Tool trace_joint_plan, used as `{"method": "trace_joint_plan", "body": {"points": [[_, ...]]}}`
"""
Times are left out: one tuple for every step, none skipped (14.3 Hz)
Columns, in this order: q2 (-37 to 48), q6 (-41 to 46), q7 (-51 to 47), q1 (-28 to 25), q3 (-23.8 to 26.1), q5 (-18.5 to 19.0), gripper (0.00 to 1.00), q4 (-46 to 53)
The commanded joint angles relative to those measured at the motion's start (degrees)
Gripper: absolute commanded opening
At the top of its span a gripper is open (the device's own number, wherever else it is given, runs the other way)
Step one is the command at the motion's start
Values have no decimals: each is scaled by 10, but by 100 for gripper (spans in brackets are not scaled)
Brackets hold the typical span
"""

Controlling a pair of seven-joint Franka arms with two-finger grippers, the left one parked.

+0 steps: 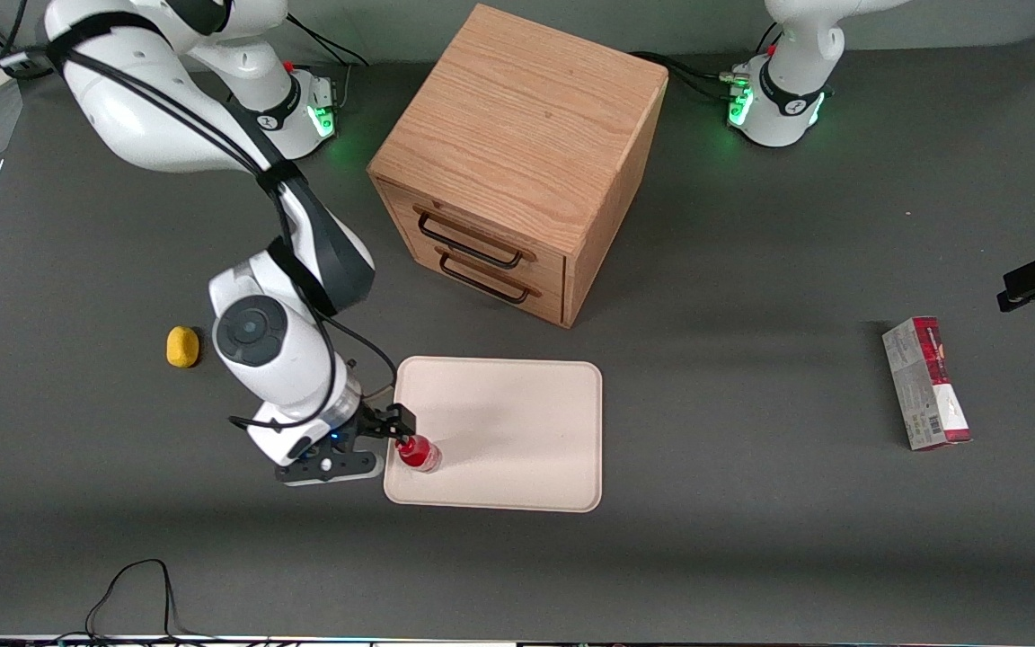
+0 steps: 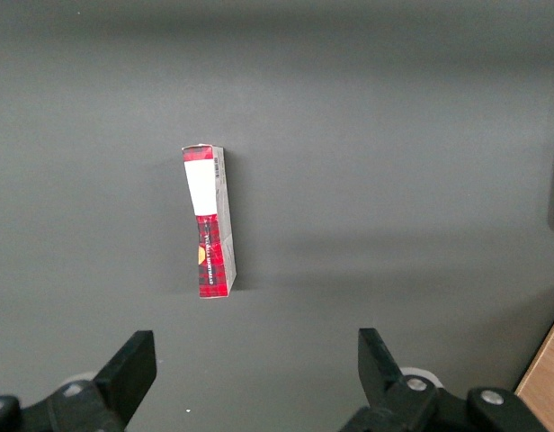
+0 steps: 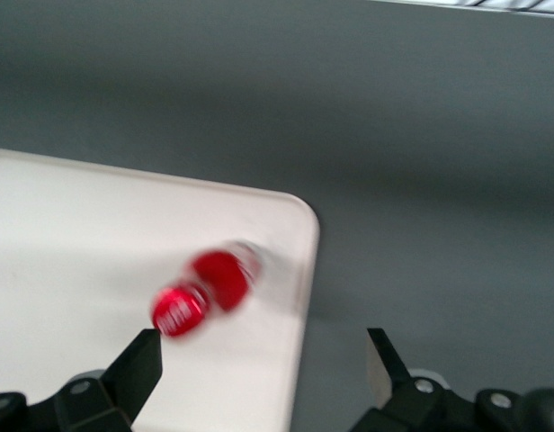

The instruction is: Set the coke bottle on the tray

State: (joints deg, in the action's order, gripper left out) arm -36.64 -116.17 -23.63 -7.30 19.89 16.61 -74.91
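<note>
Dark grey matting is covering the whole surface [image 1: 751, 539], and several things are sitting on it around the work. Up in the centre of the front view a wooden drawer cabinet [image 1: 517, 162] is standing with two dark handles facing the camera, farther from the camera than the tray [image 1: 517, 422] and apart from it. A yellow lump [image 1: 182, 347] is lying at the left of that frame, toward the working arm's end, and a red-and-grey carton [image 1: 926, 384] is lying flat at the right of the frame, toward the parked arm's end, well away from everything else. Nothing is standing between the tray and the end effector [image 1: 389, 424], which is hovering well above the tray's edge at the working arm's end, its two fingers spread apart and gripping nothing. The coke bottle [image 1: 418, 452] is sitting on the tray near the corner closest to the camera at that end, below the end effector. In the wrist view the coke bottle [image 3: 208, 290] is looking blurred, its red cap showing nearer the lens than its red body, so its long axis is pointing roughly up toward that camera; whether it is fully upright or tilting I cannot tell. It is looking small against the cream-white tray [image 3: 70, 234].
</note>
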Motion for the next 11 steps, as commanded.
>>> {"method": "trace_joint_plan", "body": {"points": [[95,97,85,0,-53,-58,100,-19],[124,135,127,-4,-94,-98,100,-20],[153,171,170,-16,-134,-126,100,-24],[184,200,201,-22,-171,-140,100,-36],[218,218,212,-24,-197,-148,100,-56],[254,227,213,-25,-215,-151,100,-82],[294,227,218,-30,-235,-152,100,-117],[339,227,233,-44,-261,-152,100,-162],[380,227,254,-49,-284,-153,100,-201],[411,227,263,-50,-297,-153,100,-230],[431,227,264,-50,-310,-161,100,-244]]}}
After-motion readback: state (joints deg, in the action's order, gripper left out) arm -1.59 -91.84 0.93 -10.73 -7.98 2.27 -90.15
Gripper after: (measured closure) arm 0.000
